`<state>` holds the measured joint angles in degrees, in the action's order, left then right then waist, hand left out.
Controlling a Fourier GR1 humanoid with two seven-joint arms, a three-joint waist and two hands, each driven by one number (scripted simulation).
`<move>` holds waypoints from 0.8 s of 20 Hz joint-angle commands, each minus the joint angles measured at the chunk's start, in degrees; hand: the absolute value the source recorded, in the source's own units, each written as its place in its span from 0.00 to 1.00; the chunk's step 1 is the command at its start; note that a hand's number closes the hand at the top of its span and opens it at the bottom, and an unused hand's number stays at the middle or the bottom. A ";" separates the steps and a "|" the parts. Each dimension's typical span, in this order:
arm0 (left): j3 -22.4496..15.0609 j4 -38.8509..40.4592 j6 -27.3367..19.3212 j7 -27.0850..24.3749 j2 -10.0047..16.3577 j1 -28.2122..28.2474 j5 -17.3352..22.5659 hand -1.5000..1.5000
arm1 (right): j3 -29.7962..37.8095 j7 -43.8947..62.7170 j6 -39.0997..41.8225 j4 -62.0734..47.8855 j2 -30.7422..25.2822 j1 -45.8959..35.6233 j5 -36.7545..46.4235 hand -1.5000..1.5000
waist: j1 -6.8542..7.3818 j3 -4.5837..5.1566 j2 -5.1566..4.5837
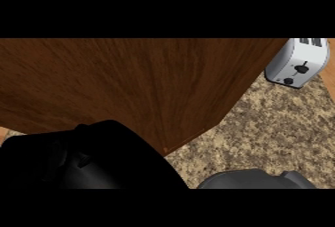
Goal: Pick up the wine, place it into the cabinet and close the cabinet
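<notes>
Closest of all, the robot's left hand (85,159) fills the near left as 1 black mass. It sits so near the lens and so dark that I cannot tell whether its fingers are straight or curled, or whether anything is in it. Its lower part is cut off at the near edge.

To the right of it, at the near edge, a rounded grey forearm (255,179) just pokes in. Only its top shows and the hand on it is out of sight.

Beyond the black hand, a broad slab of dark, grained wood, seemingly the cabinet door (131,84), covers most of the view from the left side across to the far right. It narrows to 1 corner just beside the black hand and hides whatever lies behind it. The hand's upper edge overlaps the wood, though I cannot tell if they touch.

Speckled brown counter (274,128) shows only on the right, between the wood and the grey forearm.

At the far right stands a pale toaster (297,62) with 2 dark knobs on its near face, partly cropped at the far edge.

The wine cannot be made out anywhere. Whether the wood or the hand covers it, I cannot tell.
</notes>
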<state>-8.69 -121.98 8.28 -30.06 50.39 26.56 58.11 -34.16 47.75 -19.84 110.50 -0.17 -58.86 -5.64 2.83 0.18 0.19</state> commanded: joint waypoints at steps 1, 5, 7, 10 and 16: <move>5.65 3.44 8.41 -0.61 2.68 2.35 3.48 1.00 | -0.39 -6.07 -5.24 -13.11 0.16 -7.14 0.21 1.00 | 1.34 0.09 -0.24; 7.34 2.65 8.10 2.03 2.34 2.23 6.36 1.00 | 2.75 -9.49 -5.63 -23.41 0.17 -14.13 -3.31 1.00 | 0.17 -0.06 -0.32; 7.58 4.89 10.19 0.64 1.34 1.01 5.26 1.00 | 4.31 -13.10 -7.53 -30.41 0.17 -15.92 -5.45 1.00 | 0.82 0.02 -0.61; 10.59 5.60 10.74 2.59 2.82 0.89 8.22 1.00 | 3.57 -19.05 -7.55 -38.56 0.17 -15.57 -8.01 1.00 | 0.99 -0.03 -0.86; 12.98 4.89 10.74 4.07 2.44 1.85 7.66 1.00 | 11.04 -26.83 -2.92 -53.38 0.17 -18.39 -8.66 1.00 | 0.01 -0.10 -0.78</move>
<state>3.13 -117.39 18.98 -26.73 53.22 28.31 66.46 -26.71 25.53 -24.45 66.71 0.03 -76.19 -13.98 3.49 0.19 -0.30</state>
